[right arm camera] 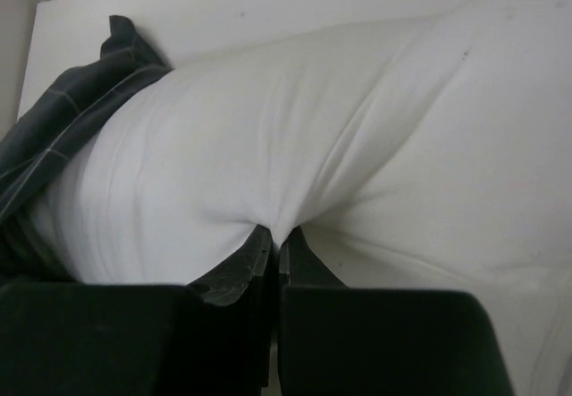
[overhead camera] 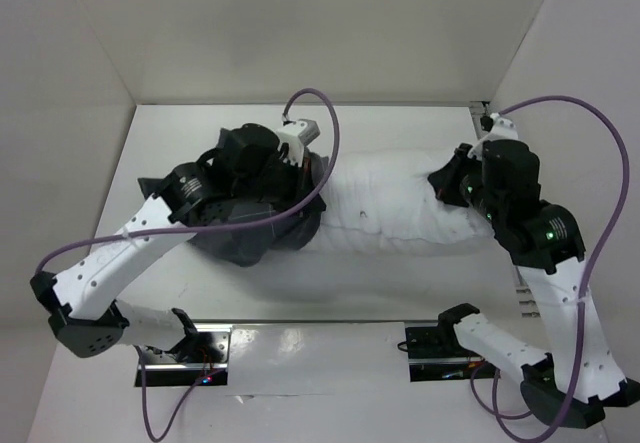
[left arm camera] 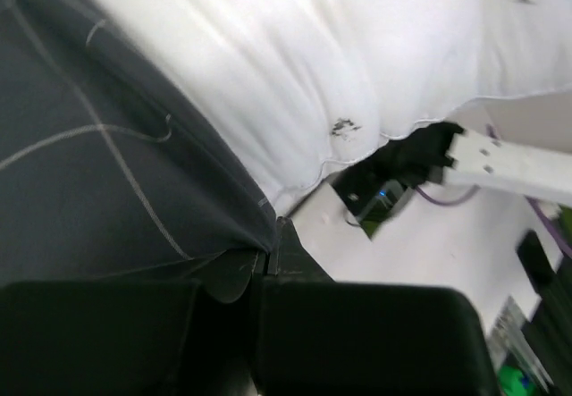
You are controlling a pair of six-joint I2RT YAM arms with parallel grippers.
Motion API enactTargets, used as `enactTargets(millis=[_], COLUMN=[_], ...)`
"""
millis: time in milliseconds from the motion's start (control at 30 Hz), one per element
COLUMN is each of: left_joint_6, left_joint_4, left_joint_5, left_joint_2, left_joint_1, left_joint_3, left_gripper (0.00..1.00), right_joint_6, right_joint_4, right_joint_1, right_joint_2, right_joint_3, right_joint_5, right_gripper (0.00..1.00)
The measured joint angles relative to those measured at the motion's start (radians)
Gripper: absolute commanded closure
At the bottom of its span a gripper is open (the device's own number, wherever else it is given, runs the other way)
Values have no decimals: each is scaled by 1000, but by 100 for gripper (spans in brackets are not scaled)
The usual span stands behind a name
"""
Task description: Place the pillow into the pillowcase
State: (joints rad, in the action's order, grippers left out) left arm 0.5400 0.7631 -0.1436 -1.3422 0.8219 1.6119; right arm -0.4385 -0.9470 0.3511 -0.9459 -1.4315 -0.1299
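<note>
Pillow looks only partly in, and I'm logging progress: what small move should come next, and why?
Probably the right gripper, shut on a pinch of the pillow, should push it a little leftward into the pillowcase, while the left gripper, shut on the case's edge, holds the mouth. Only the pillow's left end is covered; most lies bare.

I'm driving this from a robot lab cell, not a lived-in room. The desk (overhead camera: pixel 400 285) is a bare white tabletop, boxed in by plain white panels (overhead camera: pixel 300 33) that rise from its far edge and both side edges. At the near edge, two white-and-black robot arms (overhead camera: pixel 100 273) are bolted down on black mounting plates (overhead camera: pixel 185 351) with exposed wiring. Loose purple cables (overhead camera: pixel 333 128) arc over the arms, and a green status light (overhead camera: pixel 548 233) glows near the right edge.
</note>
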Motion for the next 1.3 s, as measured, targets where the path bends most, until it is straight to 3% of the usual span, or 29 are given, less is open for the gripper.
enactTargets(millis=[100,200,400,500,533,567,633,667,700,767,800,933,1100,1300], left_joint_6=[38,41,13,-12,-19,-42,-56,-68,-76,-94,-97,-119,-123,-119], left_joint_4=[38,111,155,114,110,94,54,25,0,-34,-46,-73,-122,-168], left_joint_5=[-29,-39,-110,-113,-97,-79,-60,-57,-55,-24,-13,30,84,118], left_joint_2=[34,-17,-289,-478,-541,-610,-720,-763,-787,-792,-775,-664,-489,-341], left_joint_1=[30,26,-106,-209,-246,-282,-338,-359,-373,-381,-380,-375,-393,-477], left_joint_3=[29,156,452,556,589,620,674,701,719,740,742,733,701,557], left_gripper=[100,100,100,98,68,51,23,3,0,0,0,0,4,43], right_joint_6=[-14,-50,-181,-225,-233,-239,-249,-258,-269,-266,-266,-244,-190,-94], right_joint_4=[-77,-131,-102,-35,3,44,142,187,212,277,302,371,380,388], right_joint_1=[2,3,2,-3,-20,-36,-85,-114,-141,-189,-213,-297,-394,-395], right_joint_2=[29,11,-97,-230,-304,-371,-510,-573,-632,-746,-801,-898,-877,-774], right_joint_3=[0,0,45,58,55,48,15,-8,-48,-143,-200,-318,-412,-441], right_joint_5=[21,54,82,56,58,65,92,118,147,179,190,201,182,171], right_gripper=[100,100,100,100,100,100,88,69,63,44,28,8,0,0])
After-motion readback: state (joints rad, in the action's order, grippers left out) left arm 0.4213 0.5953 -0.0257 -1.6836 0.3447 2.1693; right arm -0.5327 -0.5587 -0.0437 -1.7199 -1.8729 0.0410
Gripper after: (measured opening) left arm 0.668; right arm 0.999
